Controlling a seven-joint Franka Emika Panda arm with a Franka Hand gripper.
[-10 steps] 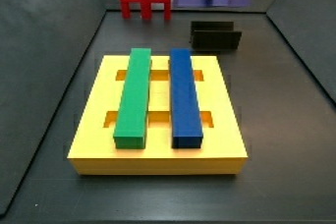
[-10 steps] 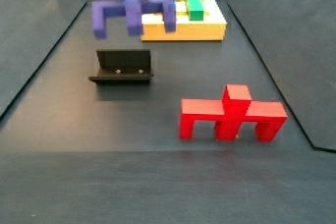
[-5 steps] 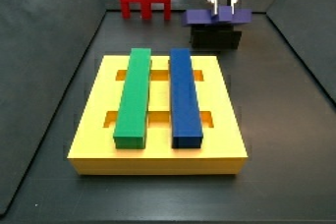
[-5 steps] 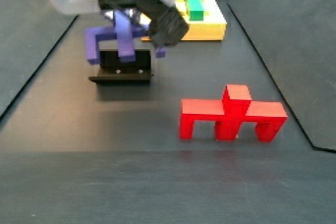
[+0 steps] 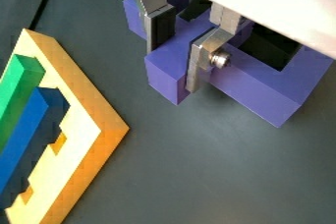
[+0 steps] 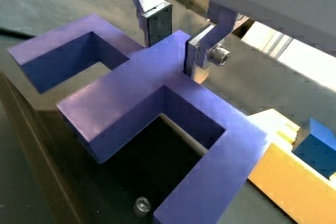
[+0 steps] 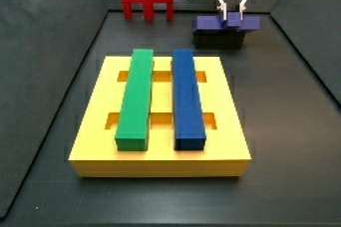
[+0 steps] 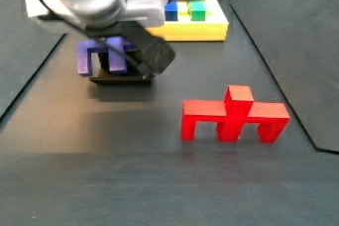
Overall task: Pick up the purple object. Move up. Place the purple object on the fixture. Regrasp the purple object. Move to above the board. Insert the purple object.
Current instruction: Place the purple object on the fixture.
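The purple object (image 7: 218,21) rests on top of the black fixture (image 7: 217,41) at the far right of the floor. A side view from the opposite end shows the purple object (image 8: 110,57) on the fixture (image 8: 122,77) under the arm. My gripper (image 7: 233,14) stands directly over it. In both wrist views the fingers straddle the central stem, and the gripper (image 5: 180,66) (image 6: 178,59) is shut on the purple object (image 5: 250,85) (image 6: 144,90). The yellow board (image 7: 94,121) lies nearer, bearing a green bar (image 7: 135,94) and a blue bar (image 7: 186,94).
A red piece of similar shape stands apart from the fixture: red piece (image 7: 147,2) at the back wall, red piece (image 8: 236,119) on the dark floor. The board's corner (image 5: 85,135) shows beside the fixture in a wrist view. Dark walls enclose the floor.
The gripper lowered the purple object onto the fixture. It now sits on the fixture.
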